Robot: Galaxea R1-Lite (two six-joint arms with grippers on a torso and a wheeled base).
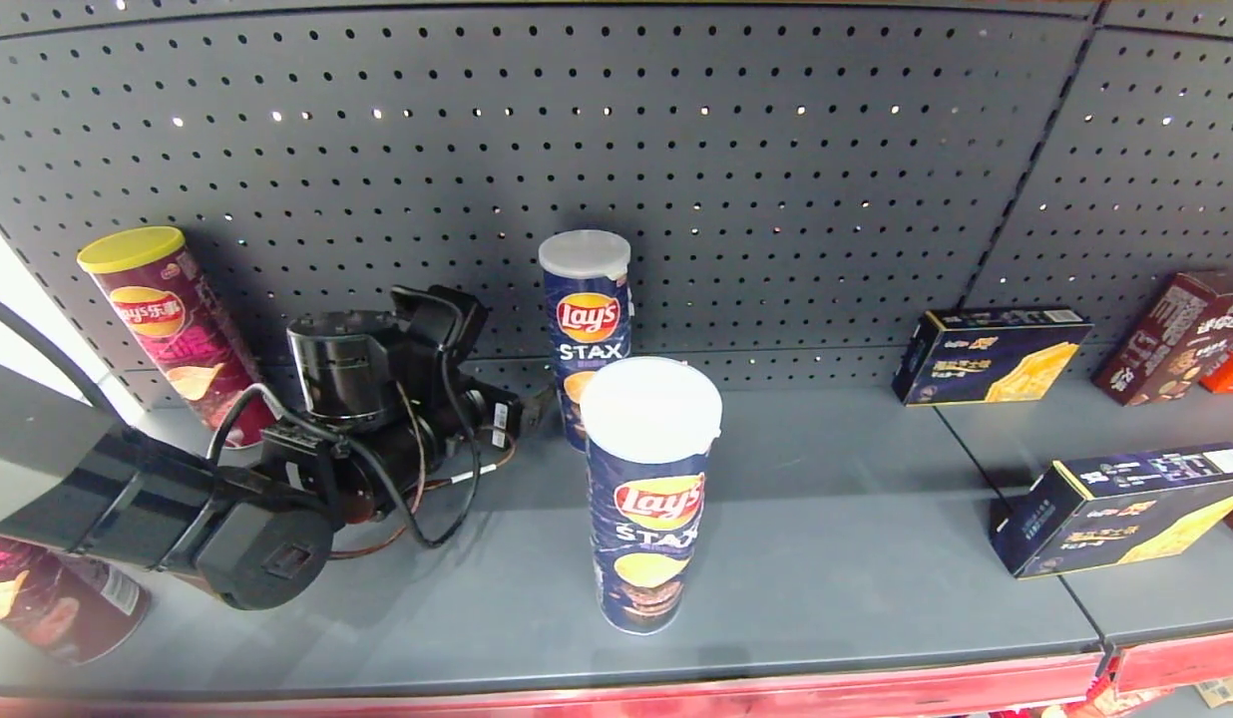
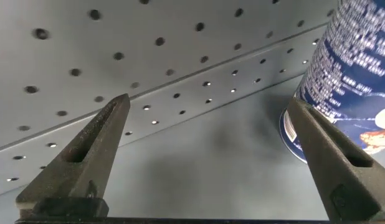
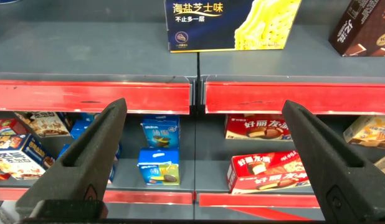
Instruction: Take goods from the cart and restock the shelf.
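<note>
Head view: two blue chip cans stand upright on the grey shelf, the rear can near the pegboard and the front can toward the edge. Restocking looks begun, with room left to fill.

Left wrist view: the left pincer is released, and the rear can is just beside one finger.

Right wrist view: the right pincer is released and empty, facing lower shelves of boxes.
</note>
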